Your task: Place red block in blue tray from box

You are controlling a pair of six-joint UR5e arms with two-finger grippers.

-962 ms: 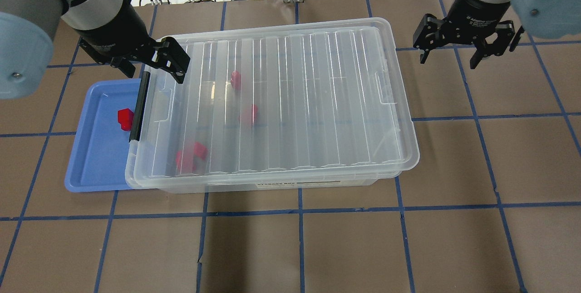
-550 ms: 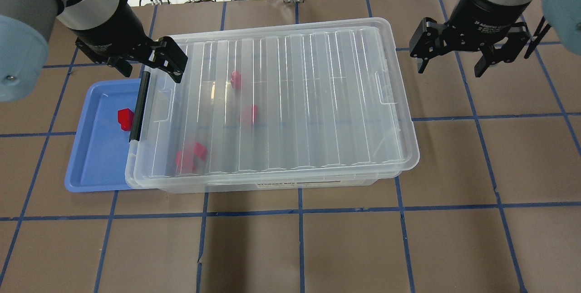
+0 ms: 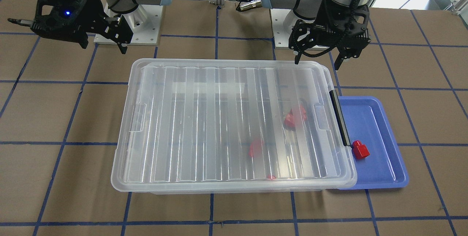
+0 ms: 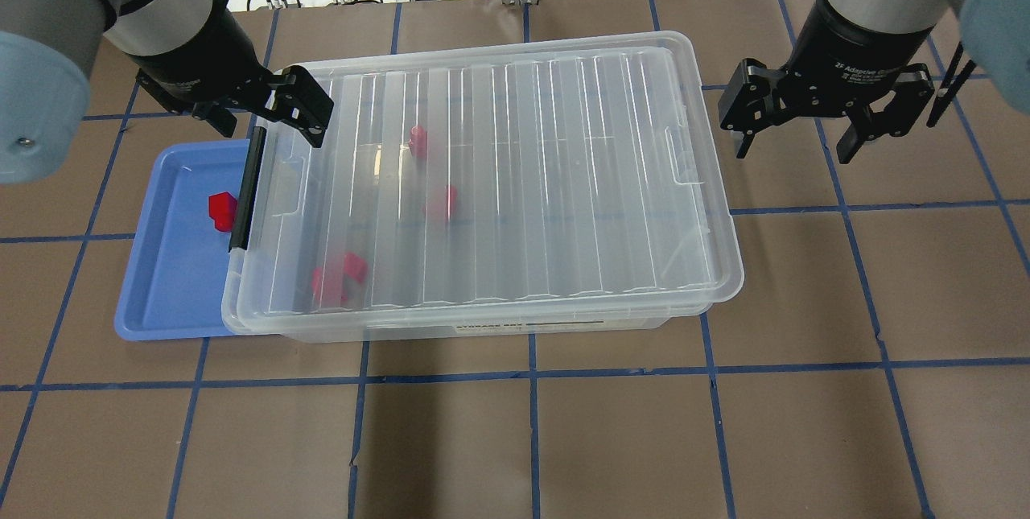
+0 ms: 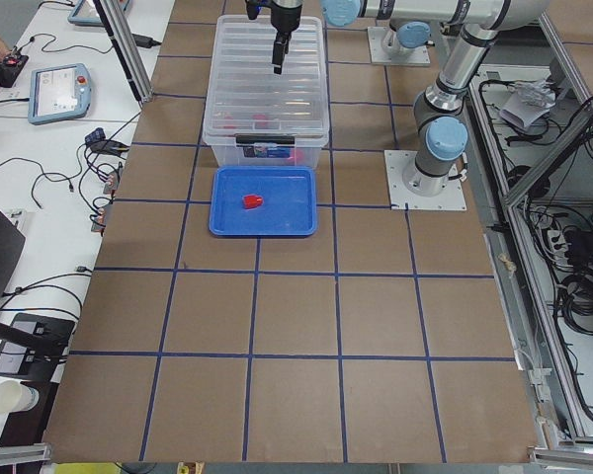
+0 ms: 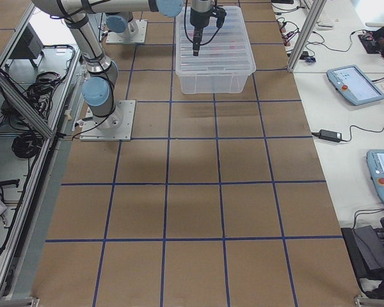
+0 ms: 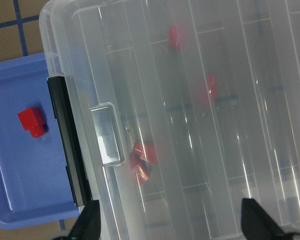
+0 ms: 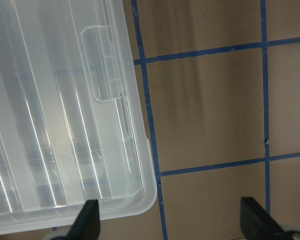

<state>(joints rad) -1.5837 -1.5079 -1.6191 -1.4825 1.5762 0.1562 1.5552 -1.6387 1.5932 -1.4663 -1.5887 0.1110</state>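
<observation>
Blocks of red plastic sit in two containers. One red block (image 4: 220,209) lies in the blue tray (image 4: 165,294), at the left of the overhead view. It is in the tray's upper half, just beside the black bar latch (image 4: 246,189) of the box (image 4: 611,318). The box, a large clear storage bin, fills the middle of that view with its ribbed lid (image 4: 563,181) shut. Its latch end overlaps the tray's right edge, and whether the two touch cannot be told. Through the lid three more patches of red show, all in the box's left half: a lone block (image 4: 417,139) near the top, a second block (image 4: 442,202) lower and slightly right, and a clump (image 4: 339,276) near the bottom-left corner (blurred by the ribs, so its count is unclear). The left gripper (image 4: 273,131) hangs over the box's upper-left corner, above the latch end, fingers spread and nothing between them. The right gripper (image 4: 793,150) hovers over the brown table (image 4: 805,302) just off the box's upper-right end, likewise spread wide and empty
</observation>
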